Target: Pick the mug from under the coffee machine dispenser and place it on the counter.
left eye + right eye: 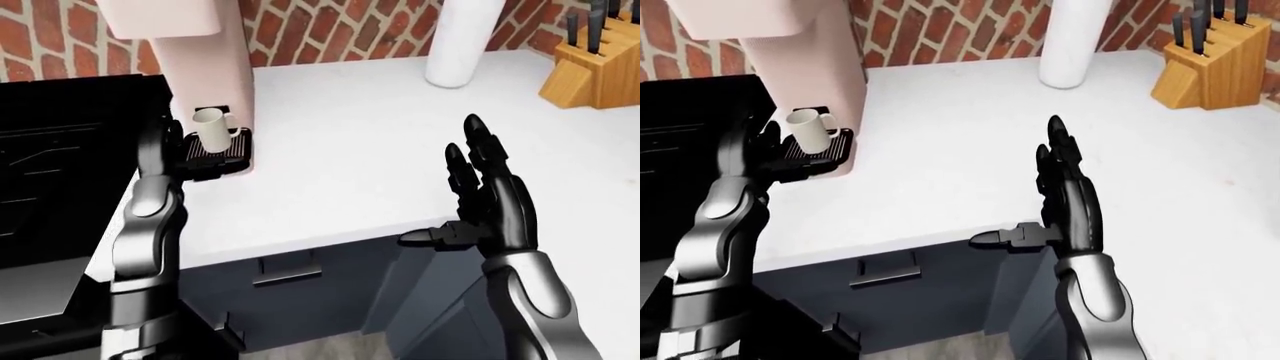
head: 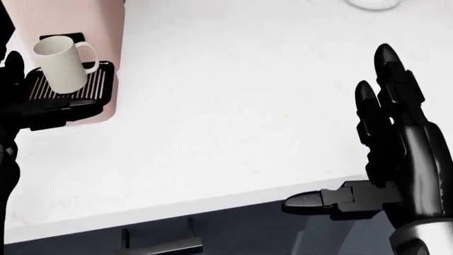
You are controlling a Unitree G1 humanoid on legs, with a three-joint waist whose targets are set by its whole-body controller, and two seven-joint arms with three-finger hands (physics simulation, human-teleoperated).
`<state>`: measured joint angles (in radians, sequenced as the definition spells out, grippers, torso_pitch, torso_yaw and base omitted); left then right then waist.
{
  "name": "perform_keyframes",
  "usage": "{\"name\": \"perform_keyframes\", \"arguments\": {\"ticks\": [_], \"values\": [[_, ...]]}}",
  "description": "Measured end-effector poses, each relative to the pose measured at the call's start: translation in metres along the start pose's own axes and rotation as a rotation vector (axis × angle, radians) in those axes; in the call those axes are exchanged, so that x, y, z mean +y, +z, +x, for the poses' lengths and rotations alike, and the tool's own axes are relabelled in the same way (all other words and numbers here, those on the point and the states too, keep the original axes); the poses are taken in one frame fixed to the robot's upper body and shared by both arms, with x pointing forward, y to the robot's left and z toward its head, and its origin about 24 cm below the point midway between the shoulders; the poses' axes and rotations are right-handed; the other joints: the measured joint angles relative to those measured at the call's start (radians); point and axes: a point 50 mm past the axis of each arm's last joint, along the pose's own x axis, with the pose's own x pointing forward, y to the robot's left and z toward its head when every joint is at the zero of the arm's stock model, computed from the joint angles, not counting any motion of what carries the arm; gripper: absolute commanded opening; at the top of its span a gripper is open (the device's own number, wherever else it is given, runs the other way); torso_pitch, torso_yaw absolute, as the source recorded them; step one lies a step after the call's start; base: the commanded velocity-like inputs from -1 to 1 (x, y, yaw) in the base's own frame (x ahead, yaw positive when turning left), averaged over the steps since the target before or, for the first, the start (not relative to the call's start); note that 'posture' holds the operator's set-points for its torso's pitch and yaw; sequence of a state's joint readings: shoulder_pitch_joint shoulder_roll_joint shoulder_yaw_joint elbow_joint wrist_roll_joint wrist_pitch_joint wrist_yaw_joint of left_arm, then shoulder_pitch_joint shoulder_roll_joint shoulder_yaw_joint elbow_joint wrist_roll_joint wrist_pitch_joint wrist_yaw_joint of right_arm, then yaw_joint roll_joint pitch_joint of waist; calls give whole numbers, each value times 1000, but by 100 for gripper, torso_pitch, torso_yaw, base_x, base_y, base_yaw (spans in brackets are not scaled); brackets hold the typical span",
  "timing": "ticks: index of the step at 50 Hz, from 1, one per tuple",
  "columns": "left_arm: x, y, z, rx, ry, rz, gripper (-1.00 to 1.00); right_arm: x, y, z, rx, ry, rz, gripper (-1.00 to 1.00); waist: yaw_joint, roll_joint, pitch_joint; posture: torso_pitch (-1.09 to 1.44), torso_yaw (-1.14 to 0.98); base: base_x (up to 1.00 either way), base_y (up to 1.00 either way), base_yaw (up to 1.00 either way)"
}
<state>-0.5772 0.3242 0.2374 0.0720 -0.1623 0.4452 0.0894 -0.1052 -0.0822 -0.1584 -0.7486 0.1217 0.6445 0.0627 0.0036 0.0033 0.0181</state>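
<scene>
A white mug (image 2: 62, 64) stands upright on the black slatted drip tray (image 2: 95, 85) of the pink coffee machine (image 1: 215, 67), handle to the right. My left hand (image 2: 32, 93) is open just left of and below the mug. Its thumb (image 2: 67, 110) lies across the tray's lower edge, and its fingers (image 2: 10, 69) rise at the tray's left side, apart from the mug. My right hand (image 2: 347, 143) is open and empty, held upright over the white counter's (image 2: 227, 106) lower edge at the right.
A black stove (image 1: 60, 165) lies left of the machine. A white cylinder (image 1: 462, 45) and a wooden knife block (image 1: 590, 64) stand near the brick wall at the top right. Dark cabinet fronts with a handle (image 1: 285, 274) sit below the counter.
</scene>
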Motion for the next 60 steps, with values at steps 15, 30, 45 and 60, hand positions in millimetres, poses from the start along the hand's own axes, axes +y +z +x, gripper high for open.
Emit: {"name": "perform_keyframes", "arguments": {"ticks": [15,30,45,60], "values": [[-8,6,5,-20,-6,-4,100,1,0,-1,-2,2,2,100,1,0,-2,0,0,0,0,0],[-13,9,10,-26,-9,-14,95,0,1,-1,-5,2,4,100,1,-2,-2,0,0,0,0,0],[-11,7,15,-33,16,-18,28,-1,3,-1,-10,-1,4,100,3,-2,-5,0,0,0,0,0],[-11,8,13,-44,20,-27,18,1,6,-2,-22,7,2,100,5,-2,-7,0,0,0,0,0]]}}
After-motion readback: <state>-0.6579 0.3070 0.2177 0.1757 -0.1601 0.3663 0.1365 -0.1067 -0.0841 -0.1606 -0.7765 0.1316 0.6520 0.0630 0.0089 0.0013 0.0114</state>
